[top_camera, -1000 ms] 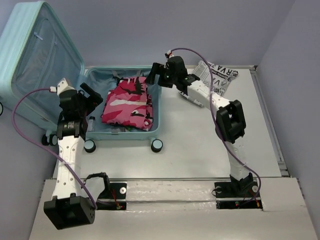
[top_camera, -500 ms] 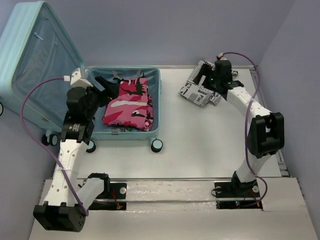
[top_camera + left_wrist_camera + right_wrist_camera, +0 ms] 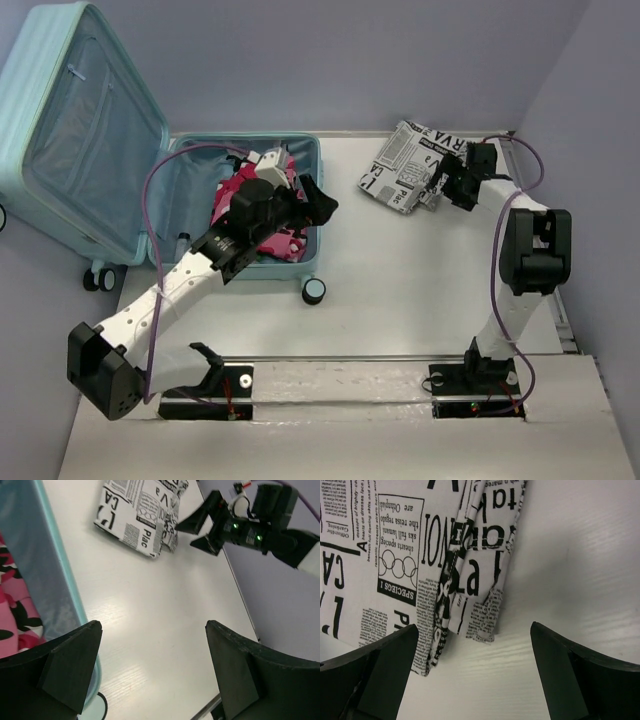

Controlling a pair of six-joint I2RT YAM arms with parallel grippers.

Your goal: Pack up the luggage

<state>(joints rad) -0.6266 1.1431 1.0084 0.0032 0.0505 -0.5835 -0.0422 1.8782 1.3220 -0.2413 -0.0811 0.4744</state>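
Note:
The pale aqua luggage (image 3: 190,175) lies open, its lid (image 3: 80,130) standing up at the left. A folded pink camouflage garment (image 3: 285,235) lies in its base and shows in the left wrist view (image 3: 12,612). A folded newspaper-print garment (image 3: 405,165) lies on the table at the back right. My left gripper (image 3: 322,203) is open and empty over the luggage's right rim (image 3: 50,580). My right gripper (image 3: 442,190) is open and empty, just right of the newspaper-print garment (image 3: 420,555), close above the table. It also shows in the left wrist view (image 3: 202,525).
Black-and-white caster wheels (image 3: 314,291) stick out at the luggage's near edge. The white table (image 3: 420,290) ends in a raised rim at the right (image 3: 540,250). Blue walls stand behind and to the right.
My left arm swung right across the luggage, from its left side to its right rim. My right arm pulled back from the luggage to the right side of the newspaper-print garment.

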